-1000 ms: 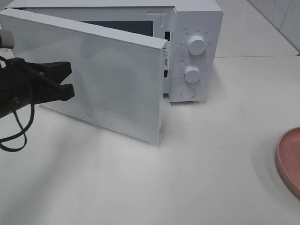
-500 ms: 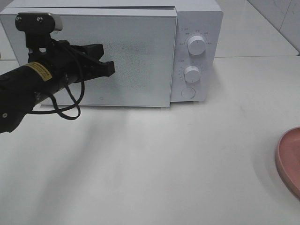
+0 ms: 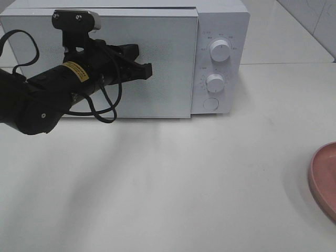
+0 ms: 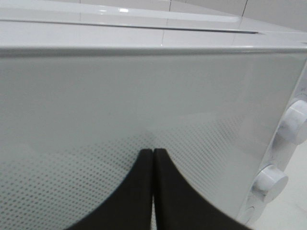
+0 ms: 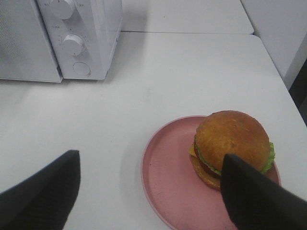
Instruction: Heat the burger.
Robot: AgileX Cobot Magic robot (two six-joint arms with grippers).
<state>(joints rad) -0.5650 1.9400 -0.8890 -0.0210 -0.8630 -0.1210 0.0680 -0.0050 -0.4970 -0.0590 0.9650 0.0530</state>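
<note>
The burger (image 5: 232, 143) sits upright on the pink plate (image 5: 168, 191), bun dome upward, set toward one side of the plate rather than at its centre. It is a round stack with no lengthwise axis; its axis runs vertically through the layers, and no facing direction can be assigned. The right gripper (image 5: 151, 191) hangs above the plate with its jaws spread wide and nothing between them; it does not touch the burger.

Across the white table (image 3: 210, 184), well apart from the plate, stands the microwave (image 3: 220, 31). Its door (image 3: 168, 94) is nearly shut but still slightly ajar. The left gripper (image 3: 144, 71) is at the door face, jaws pressed together and holding nothing.

Assessment: the task is at a late stage. The burger is not in the microwave, and the door is being pushed shut. Only finishing the closing of the door appears to remain.
</note>
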